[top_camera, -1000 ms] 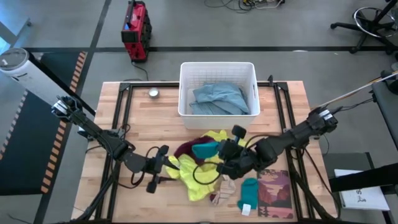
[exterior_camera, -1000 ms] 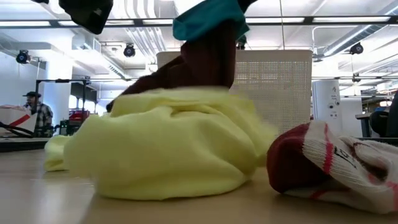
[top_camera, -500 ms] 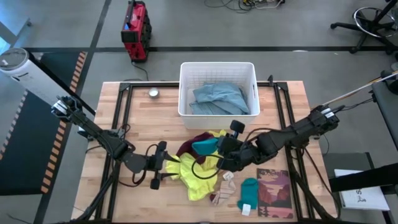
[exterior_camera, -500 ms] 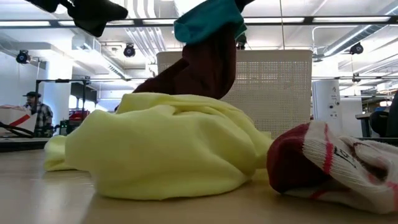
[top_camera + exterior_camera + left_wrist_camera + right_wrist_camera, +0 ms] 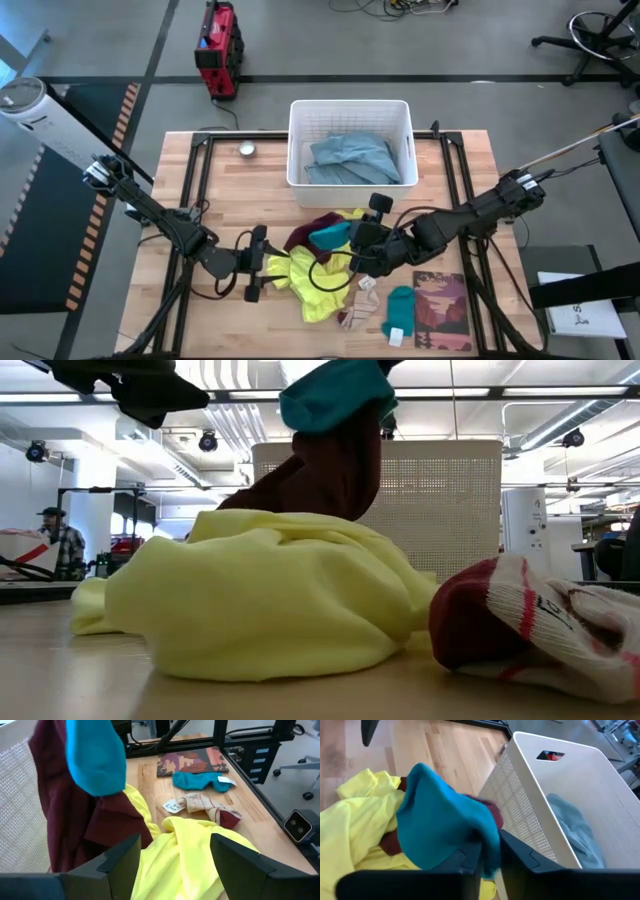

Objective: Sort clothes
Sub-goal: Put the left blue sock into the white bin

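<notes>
The right end effector (image 5: pixel 352 243) pinches a teal garment (image 5: pixel 440 832) — lifted above the neon yellow garment (image 5: pixel 260 605) on the bench (image 5: pixel 250 190), maroon cloth (image 5: pixel 70 805) hanging with it, near the white basket (image 5: pixel 350 108). The left end effector (image 5: pixel 258 263) hovers spread wide at the heap's edge — holding nothing.

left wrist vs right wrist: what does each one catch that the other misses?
Left wrist only: the printed mat, the teal sock beside it, the white-and-maroon sock, and the left gripper open over the yellow garment.

Right wrist only: the inside of the white basket with a grey-blue garment in it, and the right gripper shut on the teal garment.

Both: the teal garment, the maroon garment hanging beneath it, the yellow garment, the wooden table.
</notes>
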{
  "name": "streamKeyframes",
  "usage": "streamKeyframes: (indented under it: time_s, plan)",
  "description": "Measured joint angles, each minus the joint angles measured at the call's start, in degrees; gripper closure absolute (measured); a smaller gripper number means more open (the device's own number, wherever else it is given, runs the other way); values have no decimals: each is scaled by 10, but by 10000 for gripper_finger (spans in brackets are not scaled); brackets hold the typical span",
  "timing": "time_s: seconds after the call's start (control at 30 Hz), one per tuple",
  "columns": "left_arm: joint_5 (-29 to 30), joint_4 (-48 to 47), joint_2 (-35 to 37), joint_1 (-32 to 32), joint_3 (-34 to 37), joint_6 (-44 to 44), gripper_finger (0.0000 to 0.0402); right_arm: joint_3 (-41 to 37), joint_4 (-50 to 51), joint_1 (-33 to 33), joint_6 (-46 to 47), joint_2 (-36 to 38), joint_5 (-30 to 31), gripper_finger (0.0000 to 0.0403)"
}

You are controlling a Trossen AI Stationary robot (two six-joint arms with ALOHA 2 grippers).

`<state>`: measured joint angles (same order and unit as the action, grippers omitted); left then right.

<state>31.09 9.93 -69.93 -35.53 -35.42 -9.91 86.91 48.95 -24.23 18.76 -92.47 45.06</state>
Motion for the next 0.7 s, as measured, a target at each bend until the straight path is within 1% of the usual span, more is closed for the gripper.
streamKeyframes:
  time_s: [0.1,0.17,0.2,0.23,0.3,0.33,0.47,0.53,0.7]
  plan:
    - [0,0,0,0,0,-2,179,0,0,0,1,0,0,329]
    - [0,1,0,0,0,-2,181,0,0,0,1,1,-12,324]
    - [0,1,0,0,0,-2,182,0,0,0,1,2,-26,331]
    - [0,1,0,0,0,-2,182,0,0,0,1,2,-34,346]
    - [0,2,0,0,0,-2,180,0,1,-1,-6,1,-35,385]
    - [0,2,0,0,0,-2,179,0,0,-1,-17,-1,-34,393]
    - [0,4,0,0,0,-8,173,0,0,-1,-21,-3,-35,401]
    - [0,4,0,0,0,-12,173,0,3,-1,-18,-3,-41,399]
    - [0,3,0,0,0,-16,181,-8,55,-1,57,-3,-88,375]
